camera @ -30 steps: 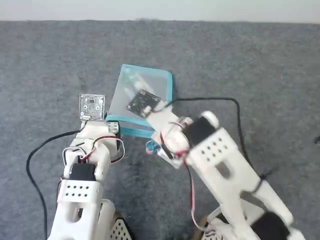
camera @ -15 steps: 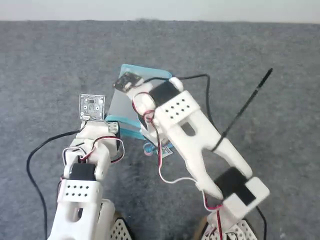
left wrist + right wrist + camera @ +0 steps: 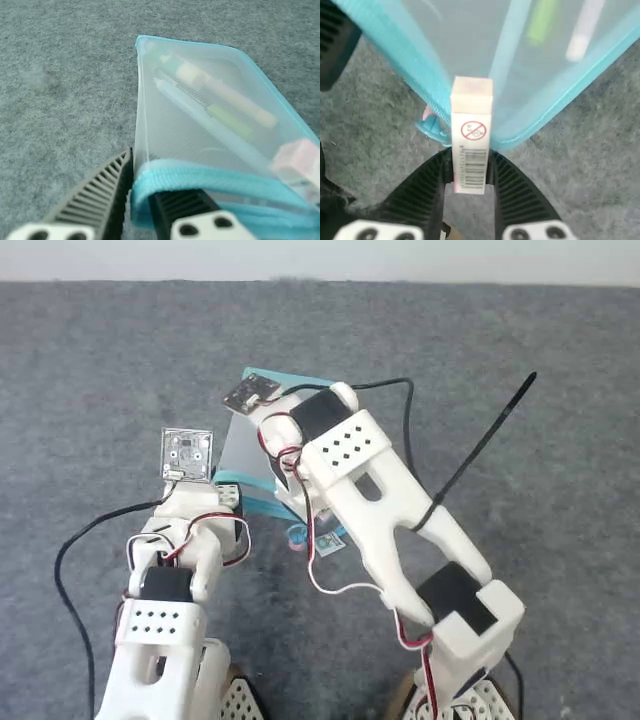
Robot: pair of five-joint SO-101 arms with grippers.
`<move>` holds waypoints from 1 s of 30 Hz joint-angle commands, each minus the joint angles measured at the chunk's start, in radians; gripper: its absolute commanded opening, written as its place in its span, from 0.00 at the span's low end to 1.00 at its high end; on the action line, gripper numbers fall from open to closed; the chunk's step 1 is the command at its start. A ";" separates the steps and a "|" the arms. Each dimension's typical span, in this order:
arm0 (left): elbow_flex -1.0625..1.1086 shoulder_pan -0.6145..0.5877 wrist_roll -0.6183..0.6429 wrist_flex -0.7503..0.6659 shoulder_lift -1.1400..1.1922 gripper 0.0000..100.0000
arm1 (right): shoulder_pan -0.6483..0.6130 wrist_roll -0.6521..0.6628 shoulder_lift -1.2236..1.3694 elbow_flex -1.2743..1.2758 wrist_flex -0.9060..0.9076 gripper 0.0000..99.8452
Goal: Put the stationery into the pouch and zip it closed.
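Left hand (image 3: 140,176) pinches pouch (image 3: 200,125) corner; right hand (image 3: 468,159) grips eraser (image 3: 471,125), arm (image 3: 385,515) partly hiding pouch

eraser (image 3: 471,136) — barcode (image 3: 472,167), red prohibition sign (image 3: 473,130)

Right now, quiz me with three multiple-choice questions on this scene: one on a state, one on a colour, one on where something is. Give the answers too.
1. The left gripper is:
A. open
B. shut on a corner of the pouch
C. shut on nothing

2. The pouch's trim is:
A. turquoise
B. red
C. black

3. The eraser is:
A. inside the pouch
B. in the right gripper
C. in the left gripper

Answers:
1. B, the left wrist view shows the fingers pinching the zipper corner.
2. A, the edge band is turquoise in every view.
3. B, the right wrist view shows it clamped between the fingers, in front of the pouch.
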 commanded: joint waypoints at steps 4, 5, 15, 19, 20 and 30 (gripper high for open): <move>-0.015 0.018 0.061 -0.074 -0.023 0.01 | 0.002 0.066 -0.266 0.187 0.005 0.01; -0.015 0.018 0.087 -0.086 -0.023 0.01 | 0.002 0.072 -0.308 0.230 -0.004 0.01; -0.016 0.147 0.127 -0.120 -0.023 0.01 | 0.022 0.103 -0.564 0.488 -0.054 0.01; -0.016 0.155 0.124 -0.120 -0.023 0.01 | 0.028 0.094 -0.513 0.480 -0.053 0.01; -0.016 0.155 0.123 -0.120 -0.023 0.01 | 0.030 0.081 -0.483 0.473 -0.051 0.01; 0.002 0.242 0.068 -0.120 -0.025 0.01 | 0.119 0.034 -0.157 0.147 0.036 0.01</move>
